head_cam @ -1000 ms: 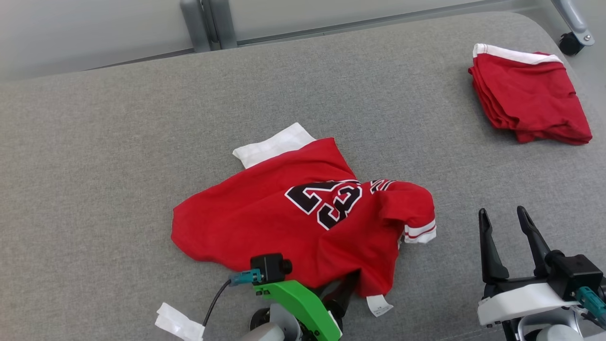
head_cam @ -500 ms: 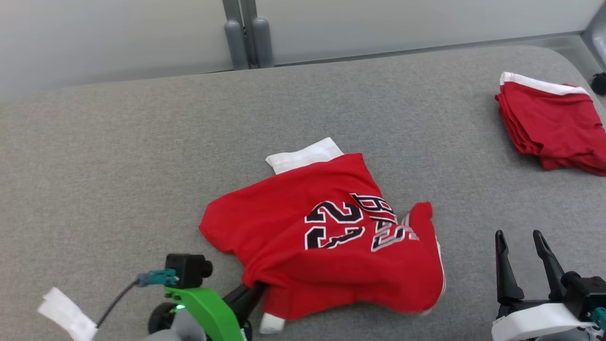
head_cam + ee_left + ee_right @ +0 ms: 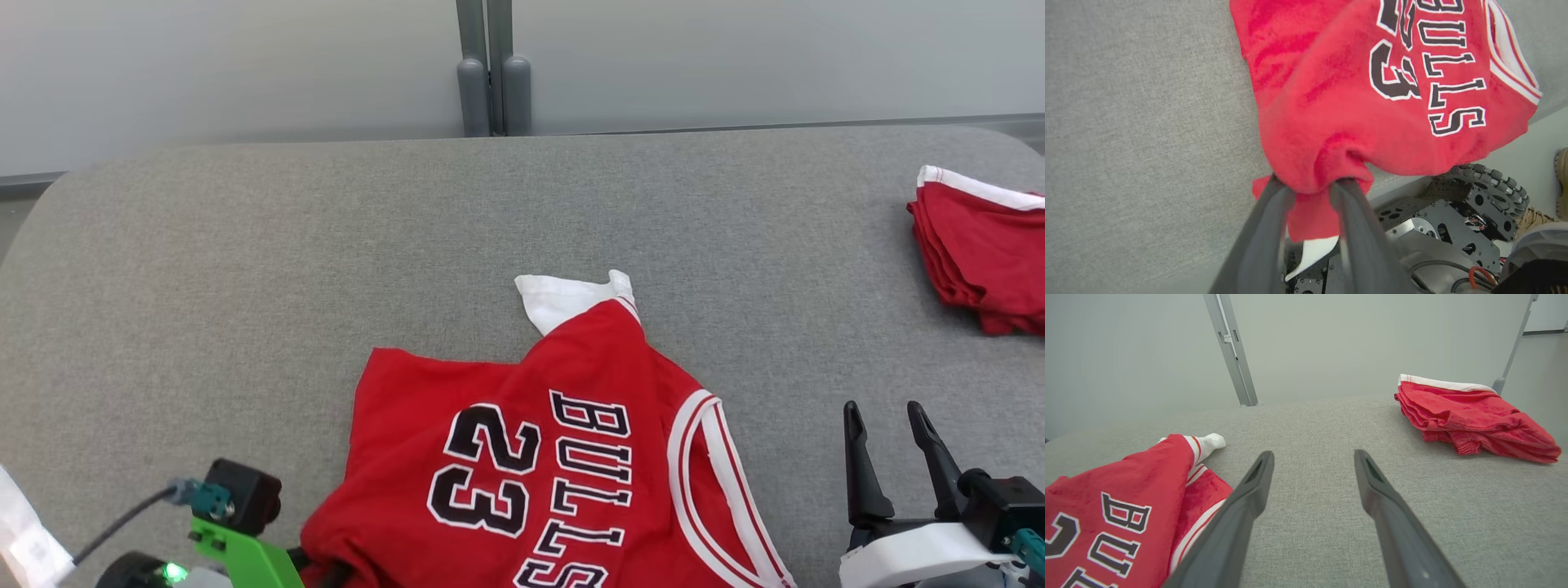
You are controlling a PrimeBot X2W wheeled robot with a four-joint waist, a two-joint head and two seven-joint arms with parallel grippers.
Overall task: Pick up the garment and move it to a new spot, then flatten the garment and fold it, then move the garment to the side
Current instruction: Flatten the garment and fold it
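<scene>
Left hand (image 3: 1309, 184) at the near counter edge, fingers part-way apart, hem of red Bulls 23 jersey (image 3: 555, 457) bunched between them; cannot tell if clamped or let go. Jersey spreads away from that hand over grey fabric counter (image 3: 245, 286), print up, near part drooping past the rim, white trim piece (image 3: 571, 296) at its far end. Right hand (image 3: 882, 408) off to the right, apart from jersey, fingers spread wide, nothing in them. Far beyond right hand: folded red garment (image 3: 980, 261) with white band. Grey posts (image 3: 490, 82) behind counter.
</scene>
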